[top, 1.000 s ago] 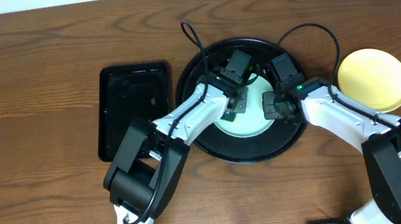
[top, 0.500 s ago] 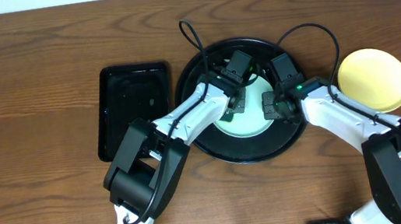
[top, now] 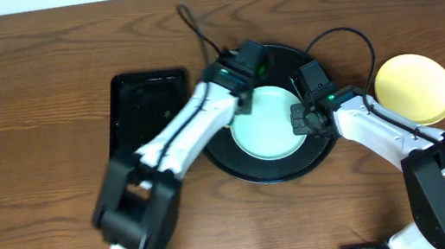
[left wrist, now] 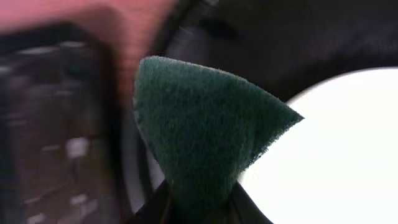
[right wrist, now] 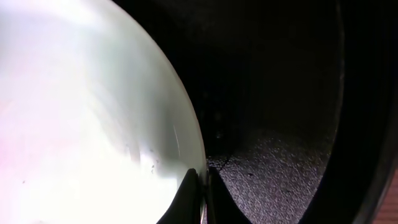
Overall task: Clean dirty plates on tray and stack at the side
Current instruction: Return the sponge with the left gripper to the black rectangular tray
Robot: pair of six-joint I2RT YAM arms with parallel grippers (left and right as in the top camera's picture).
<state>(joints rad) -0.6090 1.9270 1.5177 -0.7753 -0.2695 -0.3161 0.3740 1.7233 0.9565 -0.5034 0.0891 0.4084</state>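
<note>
A pale mint-green plate (top: 265, 124) lies on the round black tray (top: 237, 164). My right gripper (top: 300, 119) is shut on the plate's right rim; in the right wrist view its fingers (right wrist: 189, 193) pinch the plate (right wrist: 81, 118) over the tray floor (right wrist: 273, 174). My left gripper (top: 243, 71) is lifted above the tray's upper left rim, shut on a dark green scouring pad (left wrist: 205, 130). The plate (left wrist: 336, 149) shows below it in the left wrist view. A yellow plate (top: 413, 89) lies on the table right of the tray. A second mint plate is not visible.
A smaller rectangular black tray (top: 148, 117) sits left of the round tray, also blurred in the left wrist view (left wrist: 56, 124). Arm cables loop over the tray's far rim. Wooden table all round.
My left gripper has lifted off the plate's middle and swung up and left with the pad, uncovering the plate. The right gripper holds still on the rim.
</note>
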